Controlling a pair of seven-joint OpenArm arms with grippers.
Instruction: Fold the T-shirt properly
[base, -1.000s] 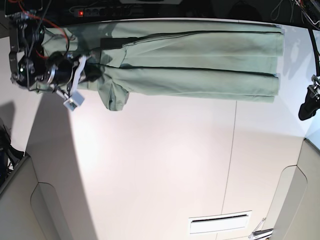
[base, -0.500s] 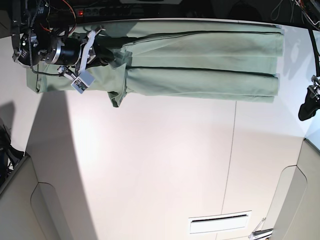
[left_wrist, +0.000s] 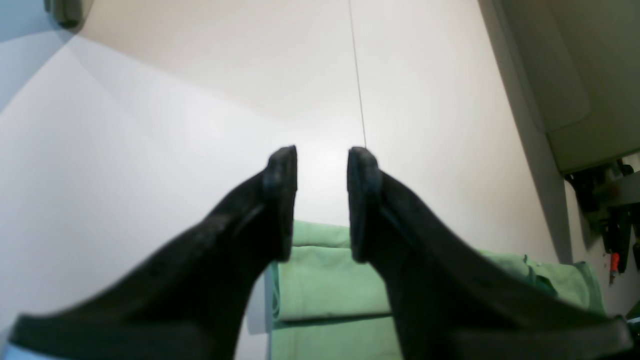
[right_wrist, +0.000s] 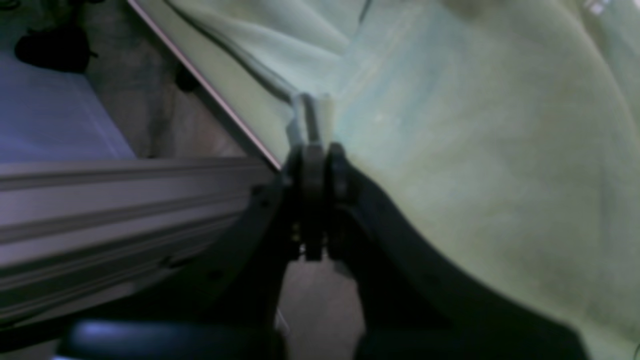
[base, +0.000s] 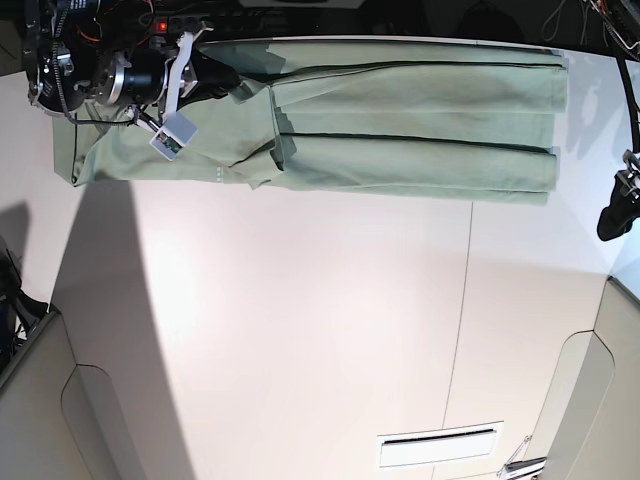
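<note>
In the base view, the T-shirt (base: 400, 125) is lying stretched along the far edge of the white worktop (base: 320, 330), folded lengthwise into a long band. The right gripper (base: 236, 82) is reaching over its far-left end, while the left gripper (base: 612, 222) is hanging just inside the worktop's right edge, apart from the cloth.

In the left wrist view, the left gripper (left_wrist: 322, 202) is holding its fingers spread with nothing between them, above the shirt's folded end (left_wrist: 330, 285).

In the right wrist view, the right gripper (right_wrist: 320, 167) is pressing its fingers together, pinching a fold of the T-shirt (right_wrist: 475, 150) near the worktop's far edge.
</note>
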